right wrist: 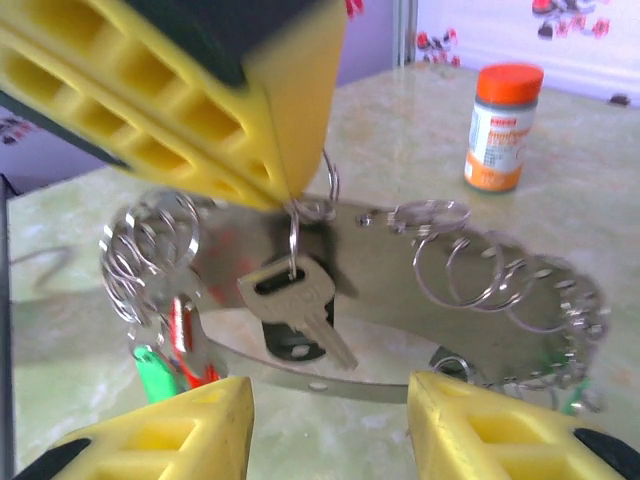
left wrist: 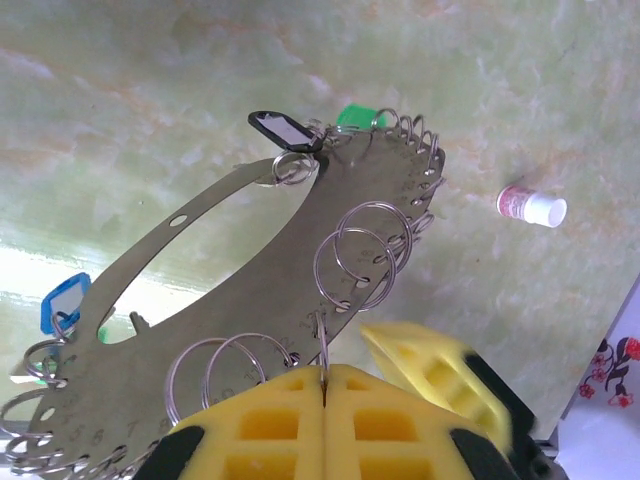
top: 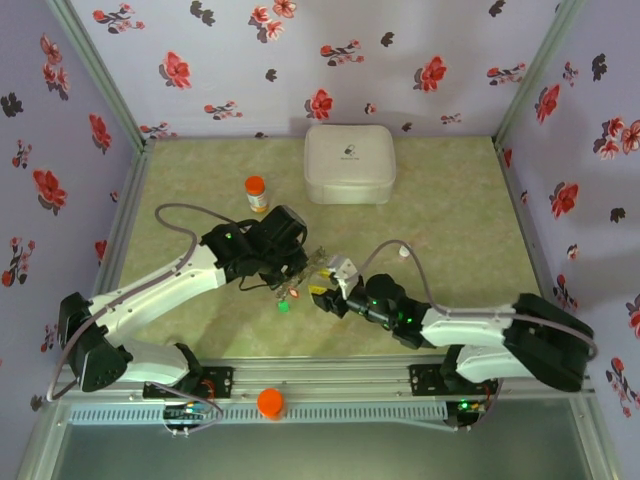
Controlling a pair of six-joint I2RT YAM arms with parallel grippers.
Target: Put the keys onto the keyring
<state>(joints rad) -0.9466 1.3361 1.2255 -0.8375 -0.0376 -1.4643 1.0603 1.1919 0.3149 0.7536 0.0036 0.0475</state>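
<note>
The keyring [left wrist: 250, 280] is a flat grey metal ring with many small split rings along its rim. It carries black [left wrist: 280, 130], green [left wrist: 355, 117] and blue [left wrist: 62, 303] tags. My left gripper [left wrist: 325, 372] is shut on one thin split ring at the keyring's edge and holds it above the table. In the right wrist view a silver key [right wrist: 295, 300] hangs from a split ring just under the left gripper's fingers [right wrist: 180, 90]. My right gripper [right wrist: 325, 410] stands open just short of that key, with nothing between its fingers. From above, both grippers meet at the keyring [top: 300, 278].
An orange-capped bottle [top: 257, 193] stands behind the left arm. A white lidded box [top: 349, 162] sits at the back centre. A small white-capped vial [top: 404, 252] lies to the right of the grippers. An orange cap [top: 271, 402] rests on the front rail.
</note>
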